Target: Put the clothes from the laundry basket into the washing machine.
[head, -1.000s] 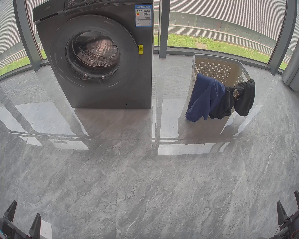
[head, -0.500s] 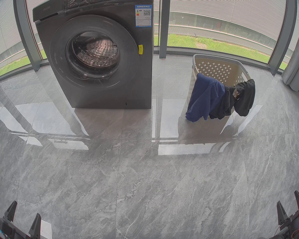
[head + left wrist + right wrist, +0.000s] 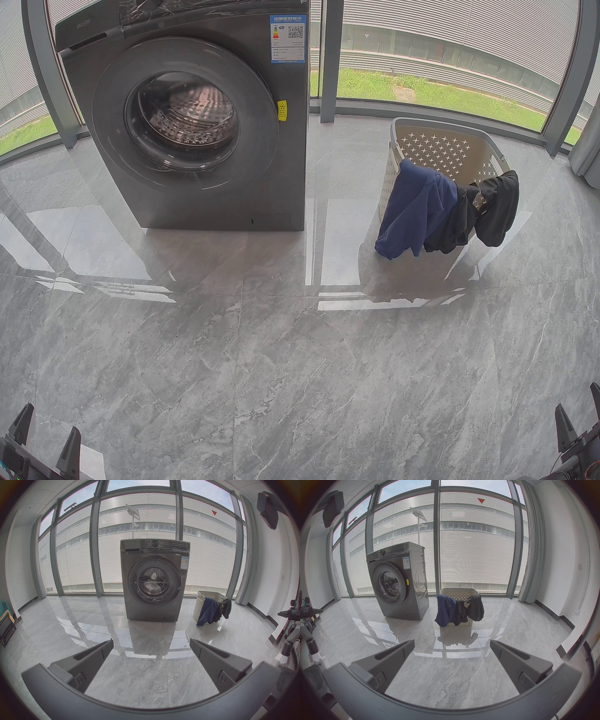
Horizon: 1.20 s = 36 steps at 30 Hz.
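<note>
Beside washing machine (image 3: pixel 187 125), laundry basket (image 3: pixel 437 145), clothes (image 3: pixel 415 209) draped over near rim; left claw (image 3: pixel 151 641), right claw (image 3: pixel 452 641) wide.

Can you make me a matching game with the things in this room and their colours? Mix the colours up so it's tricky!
Things:
1. washer
2. basket
3. cloth nearest the washer
4. cloth farthest from the washer

Colours:
A. blue
B. cream
C. black
D. dark grey

Pairs: 1-D, 2-B, 3-A, 4-C.
</note>
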{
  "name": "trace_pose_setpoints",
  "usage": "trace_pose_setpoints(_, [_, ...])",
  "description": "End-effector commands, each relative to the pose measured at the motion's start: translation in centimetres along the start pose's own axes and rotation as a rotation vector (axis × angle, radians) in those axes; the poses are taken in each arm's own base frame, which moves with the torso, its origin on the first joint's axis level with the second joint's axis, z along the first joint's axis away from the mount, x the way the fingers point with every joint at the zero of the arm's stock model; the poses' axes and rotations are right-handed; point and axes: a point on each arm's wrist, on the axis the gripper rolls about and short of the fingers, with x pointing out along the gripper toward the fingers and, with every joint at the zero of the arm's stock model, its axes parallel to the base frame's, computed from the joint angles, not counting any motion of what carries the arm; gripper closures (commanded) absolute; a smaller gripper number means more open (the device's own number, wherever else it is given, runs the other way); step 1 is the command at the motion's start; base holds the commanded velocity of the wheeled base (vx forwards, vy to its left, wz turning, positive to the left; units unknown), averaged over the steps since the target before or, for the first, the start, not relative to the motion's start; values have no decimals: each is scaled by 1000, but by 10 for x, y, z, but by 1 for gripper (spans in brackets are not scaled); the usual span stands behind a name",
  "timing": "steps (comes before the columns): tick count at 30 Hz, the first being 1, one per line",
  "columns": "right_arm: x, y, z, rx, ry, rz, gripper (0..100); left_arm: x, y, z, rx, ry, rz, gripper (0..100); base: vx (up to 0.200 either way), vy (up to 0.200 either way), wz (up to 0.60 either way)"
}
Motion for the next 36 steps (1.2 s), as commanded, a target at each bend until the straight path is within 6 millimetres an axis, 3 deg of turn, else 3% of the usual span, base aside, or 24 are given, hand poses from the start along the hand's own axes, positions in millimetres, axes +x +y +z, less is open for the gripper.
trace_pose_setpoints(1, [1,0,-5,0,7,1,0,0,0,-5,1,3,1,0,0,0,0])
trace_pose_setpoints(4, [1,0,-5,5,7,1,0,0,0,-5,-1,3,1,0,0,0,0])
trace_pose_setpoints(19, [1,0,-5,3,7,0,0,0,0,-5,-11,3,3,0,200,0,0])
trace_pose_setpoints(28, [1,0,-5,2,7,1,0,0,0,-5,-11,3,3,0,0,0,-200])
trace_pose_setpoints(36, [1,0,-5,2,7,1,0,0,0,-5,-13,3,3,0,200,0,0])
